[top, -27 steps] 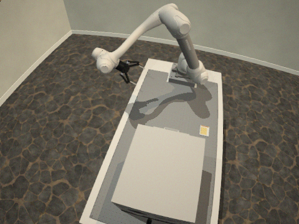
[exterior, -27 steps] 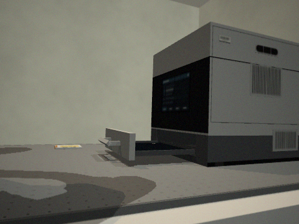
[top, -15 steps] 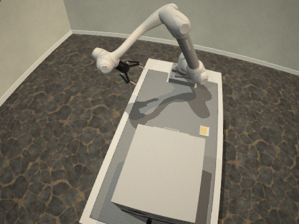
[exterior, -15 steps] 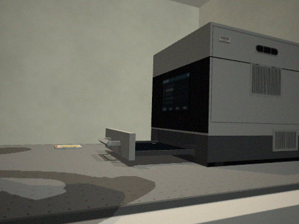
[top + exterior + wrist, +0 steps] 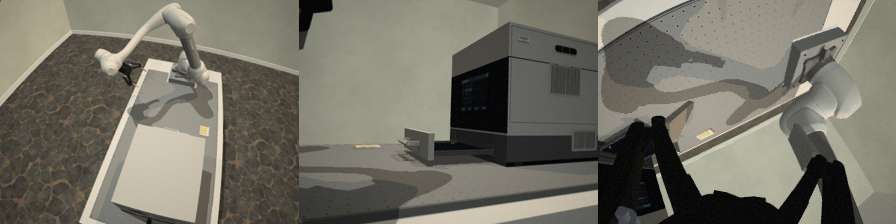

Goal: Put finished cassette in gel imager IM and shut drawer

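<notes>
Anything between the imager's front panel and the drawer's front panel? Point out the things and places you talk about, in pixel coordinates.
The open drawer's dark glass bed [image 5: 464,146] lies between the imager [image 5: 552,93] and the drawer's front panel [image 5: 426,146]; the exterior view shows it.

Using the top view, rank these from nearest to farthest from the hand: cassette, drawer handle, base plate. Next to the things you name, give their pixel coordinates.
1. Base plate [image 5: 184,83] [image 5: 818,37], at the robot's end of the deck.
2. Drawer handle [image 5: 172,129] [image 5: 406,142], ahead, around mid-width.
3. Cassette [image 5: 204,130] [image 5: 367,146] [image 5: 705,134], near the deck's left edge.
</notes>
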Motion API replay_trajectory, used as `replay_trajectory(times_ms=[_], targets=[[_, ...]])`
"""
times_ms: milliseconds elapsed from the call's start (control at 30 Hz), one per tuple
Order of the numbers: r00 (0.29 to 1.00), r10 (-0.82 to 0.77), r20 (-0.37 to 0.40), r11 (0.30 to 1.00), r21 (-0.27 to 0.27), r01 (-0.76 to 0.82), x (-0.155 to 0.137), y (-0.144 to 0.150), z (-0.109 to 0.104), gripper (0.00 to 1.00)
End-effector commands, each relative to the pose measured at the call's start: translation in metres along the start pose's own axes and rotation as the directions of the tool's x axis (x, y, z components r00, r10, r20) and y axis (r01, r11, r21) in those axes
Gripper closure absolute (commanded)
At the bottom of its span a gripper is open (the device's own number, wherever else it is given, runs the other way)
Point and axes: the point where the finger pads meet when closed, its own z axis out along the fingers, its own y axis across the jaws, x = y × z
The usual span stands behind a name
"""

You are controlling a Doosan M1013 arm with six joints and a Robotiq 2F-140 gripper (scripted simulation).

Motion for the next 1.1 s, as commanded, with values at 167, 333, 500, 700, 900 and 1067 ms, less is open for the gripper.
replay_trajectory(times_ms=[167,333,500,700,900,1067], targets=[[0.982,-0.159,-0.098,0.987,0.014,0.161,-0.024,-0.012,0.026,0.0],[0.967,-0.216,-0.133,0.975,0.013,0.22,-0.035,-0.018,0.037,0.0],[0.923,-0.328,-0.2,0.942,0.001,0.335,-0.052,-0.025,0.054,0.0],[0.861,-0.436,-0.263,0.895,-0.023,0.446,-0.069,-0.032,0.071,0.0],[0.785,-0.532,-0.317,0.837,-0.057,0.544,-0.083,-0.037,0.084,0.0],[0.69,-0.624,-0.367,0.764,-0.102,0.637,-0.1,-0.042,0.101,0.0]])
